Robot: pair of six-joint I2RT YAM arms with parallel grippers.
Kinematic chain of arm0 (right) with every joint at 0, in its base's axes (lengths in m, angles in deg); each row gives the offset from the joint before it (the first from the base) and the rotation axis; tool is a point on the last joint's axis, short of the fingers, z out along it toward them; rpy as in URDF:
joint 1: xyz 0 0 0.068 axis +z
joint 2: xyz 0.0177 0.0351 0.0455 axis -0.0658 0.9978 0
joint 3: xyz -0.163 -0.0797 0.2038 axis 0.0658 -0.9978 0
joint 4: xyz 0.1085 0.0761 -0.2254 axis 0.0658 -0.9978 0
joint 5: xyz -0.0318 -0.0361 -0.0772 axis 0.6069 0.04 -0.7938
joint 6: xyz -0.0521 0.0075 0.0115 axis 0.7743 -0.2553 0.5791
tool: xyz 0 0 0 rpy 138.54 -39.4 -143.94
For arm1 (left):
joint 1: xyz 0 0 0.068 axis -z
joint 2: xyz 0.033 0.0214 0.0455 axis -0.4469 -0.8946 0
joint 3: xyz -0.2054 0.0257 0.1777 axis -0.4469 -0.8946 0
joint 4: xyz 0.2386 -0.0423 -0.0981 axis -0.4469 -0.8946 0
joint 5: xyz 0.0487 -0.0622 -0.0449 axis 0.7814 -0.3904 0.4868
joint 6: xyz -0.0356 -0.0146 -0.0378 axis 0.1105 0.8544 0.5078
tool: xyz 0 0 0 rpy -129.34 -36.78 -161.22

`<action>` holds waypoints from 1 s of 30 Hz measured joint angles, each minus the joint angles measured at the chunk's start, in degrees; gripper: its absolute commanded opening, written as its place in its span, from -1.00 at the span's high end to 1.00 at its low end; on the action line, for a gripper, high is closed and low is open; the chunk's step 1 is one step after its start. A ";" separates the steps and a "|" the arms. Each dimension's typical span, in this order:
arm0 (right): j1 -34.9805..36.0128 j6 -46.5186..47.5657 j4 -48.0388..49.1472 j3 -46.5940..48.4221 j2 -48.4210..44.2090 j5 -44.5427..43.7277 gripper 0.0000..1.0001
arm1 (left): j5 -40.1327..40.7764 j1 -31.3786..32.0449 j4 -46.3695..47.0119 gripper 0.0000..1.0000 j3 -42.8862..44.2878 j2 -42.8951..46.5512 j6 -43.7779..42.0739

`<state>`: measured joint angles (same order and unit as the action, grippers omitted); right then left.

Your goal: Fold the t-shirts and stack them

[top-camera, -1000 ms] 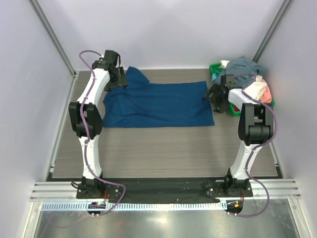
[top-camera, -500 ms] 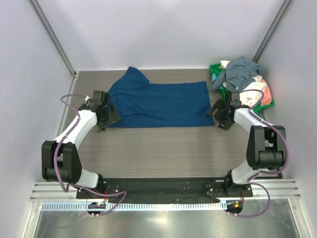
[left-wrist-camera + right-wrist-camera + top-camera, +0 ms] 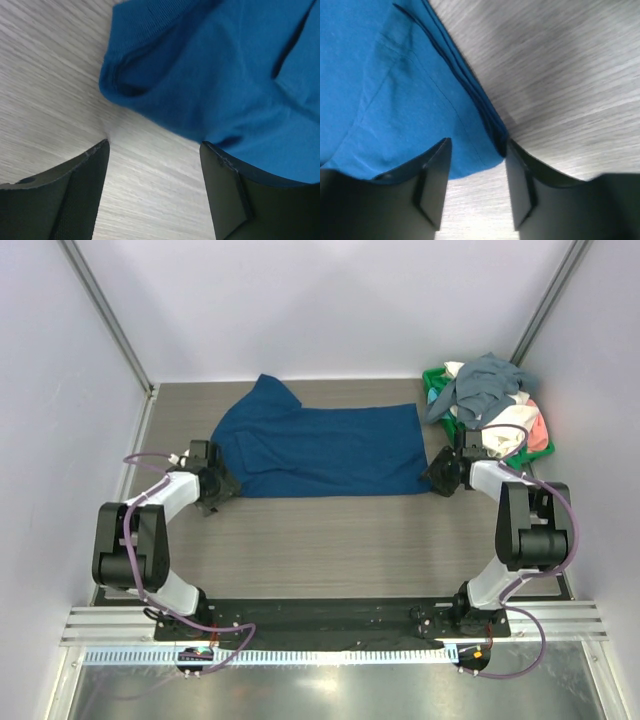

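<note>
Now at near corners of shirt [image 3: 325, 450], no longer at far edge. L gripper [image 3: 155, 150] spread, beside corner; R gripper [image 3: 477, 145] spread, astride hem. Fold grasp pending.

T-shirt [image 3: 330, 448] flat on table [image 3: 330, 540], basket [image 3: 433, 390] at right rear

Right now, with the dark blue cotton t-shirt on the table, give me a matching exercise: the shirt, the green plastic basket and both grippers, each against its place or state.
1. dark blue cotton t-shirt
2. green plastic basket
3. left gripper
4. right gripper

a. open, at the shirt's near right corner
b. far right corner, heaped with clothes
c. spread out on the wooden table
d. open, at the shirt's near left corner

Pairs: 1-c, 2-b, 3-d, 4-a
</note>
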<state>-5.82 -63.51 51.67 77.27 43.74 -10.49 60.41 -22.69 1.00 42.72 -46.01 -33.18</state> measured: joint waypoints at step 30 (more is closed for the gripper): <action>-0.07 -0.33 -3.41 5.05 -13.90 2.21 0.97 | 4.72 -0.94 -5.73 0.99 13.62 14.45 -2.32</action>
<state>-5.88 -63.84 48.26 82.32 29.84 -8.28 65.14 -23.63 -4.73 56.34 -31.56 -35.50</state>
